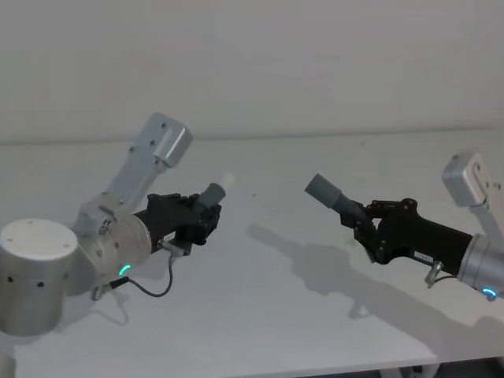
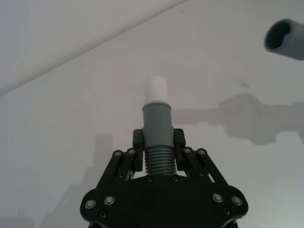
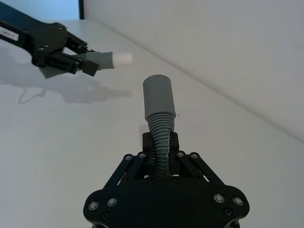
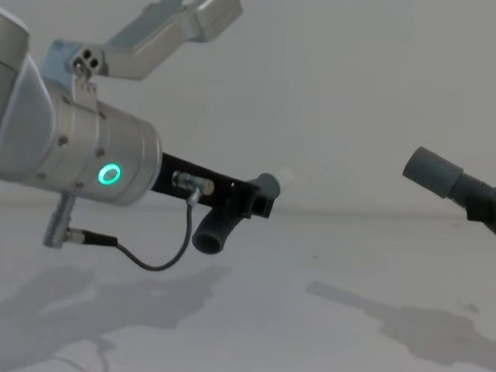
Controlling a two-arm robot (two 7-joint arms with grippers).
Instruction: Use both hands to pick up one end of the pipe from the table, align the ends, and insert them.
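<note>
Left tool (image 1: 203,211) is clenched on the ribbed part of the first pipe piece (image 1: 211,194) and holds it above the white tabletop (image 1: 276,323). Its grey cuff and white tip (image 1: 228,179) jut out past the fingertips toward the right tool (image 1: 364,219). The right tool grips the second pipe piece (image 1: 346,206) by its ribs. That piece's hollow socket (image 1: 323,187) reaches beyond the fingers, up and back toward the left tool. Tip and socket are well apart, with open air between them and bare tabletop beneath both tools. From the left tool's wrist, the socket's dark mouth (image 2: 285,39) sits ahead of the tip (image 2: 155,90) and off to one side. From the chest, the first piece's free end (image 4: 211,234) curves down below the left tool (image 4: 260,199). The tabletop's far edge runs well beyond both tools and its near edge lies nearer the head than the right tool. A thin black cable (image 1: 150,287) loops under the left wrist. Count: two tools, two pipe pieces, one white tip, one socket
</note>
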